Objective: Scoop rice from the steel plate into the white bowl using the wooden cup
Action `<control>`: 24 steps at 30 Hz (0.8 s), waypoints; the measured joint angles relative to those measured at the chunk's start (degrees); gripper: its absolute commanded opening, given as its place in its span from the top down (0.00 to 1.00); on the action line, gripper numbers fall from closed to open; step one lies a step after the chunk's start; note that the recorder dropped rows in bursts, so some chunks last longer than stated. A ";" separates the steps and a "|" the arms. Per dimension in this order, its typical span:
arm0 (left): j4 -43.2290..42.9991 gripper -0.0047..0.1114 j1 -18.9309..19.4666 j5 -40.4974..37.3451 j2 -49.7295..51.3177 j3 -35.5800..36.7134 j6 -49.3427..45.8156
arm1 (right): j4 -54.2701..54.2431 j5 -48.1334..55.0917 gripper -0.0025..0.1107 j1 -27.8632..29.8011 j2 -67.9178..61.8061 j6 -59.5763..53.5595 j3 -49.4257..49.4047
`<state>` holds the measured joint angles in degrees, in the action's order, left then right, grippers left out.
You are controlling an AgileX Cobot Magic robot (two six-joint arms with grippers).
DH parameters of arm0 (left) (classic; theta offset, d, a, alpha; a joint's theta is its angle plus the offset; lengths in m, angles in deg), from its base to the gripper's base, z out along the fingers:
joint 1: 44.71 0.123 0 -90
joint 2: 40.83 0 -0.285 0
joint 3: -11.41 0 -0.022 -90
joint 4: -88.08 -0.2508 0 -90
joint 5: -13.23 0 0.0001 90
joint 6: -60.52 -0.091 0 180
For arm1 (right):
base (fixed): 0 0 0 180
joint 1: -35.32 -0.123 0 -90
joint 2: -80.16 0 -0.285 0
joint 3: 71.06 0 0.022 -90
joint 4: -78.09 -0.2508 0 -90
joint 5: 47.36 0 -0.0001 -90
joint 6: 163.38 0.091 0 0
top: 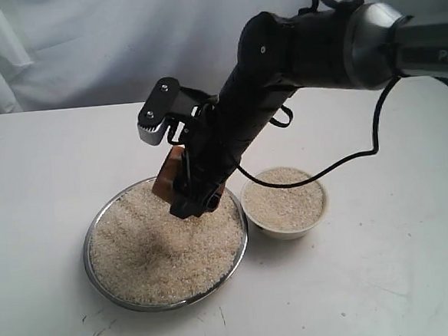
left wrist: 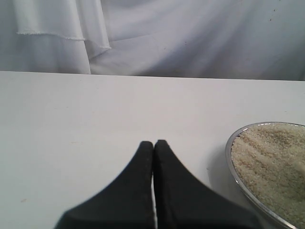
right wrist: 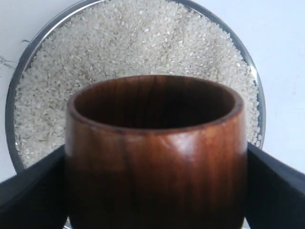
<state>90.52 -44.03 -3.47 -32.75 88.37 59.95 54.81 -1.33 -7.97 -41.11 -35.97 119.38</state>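
Right hand (top: 196,193) is clamping the empty wooden cup (right wrist: 157,157), holding it mouth-up over the rice (top: 160,249) in the steel plate (top: 88,254), while the white bowl (top: 290,231) is sitting nearly full, this scoop not yet taken

wooden cup (top: 167,175) half hidden, steel plate (left wrist: 228,149) cropped

White table (top: 37,250), draped white cloth (top: 85,47)

Plate (top: 89,262) w/ rice (top: 157,257) on table (top: 39,165); bowl (top: 286,229), also w/ rice, just right of it; cup (top: 164,178) over plate's rear part.
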 measured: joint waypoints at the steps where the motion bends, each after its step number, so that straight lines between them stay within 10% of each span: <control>1: 0.00 0.96 0.00 0.00 0.00 0.00 0.00 | 0.00 0.10 0.98 0.00 0.49 0.59 0.00; 24: 0.00 0.96 0.00 0.00 0.00 0.00 0.00 | 36.59 3.29 0.98 -8.38 1.32 16.38 0.00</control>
<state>90.52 -44.03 -3.47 -32.75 88.37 59.95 91.40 1.96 -16.35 -39.78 -19.59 119.38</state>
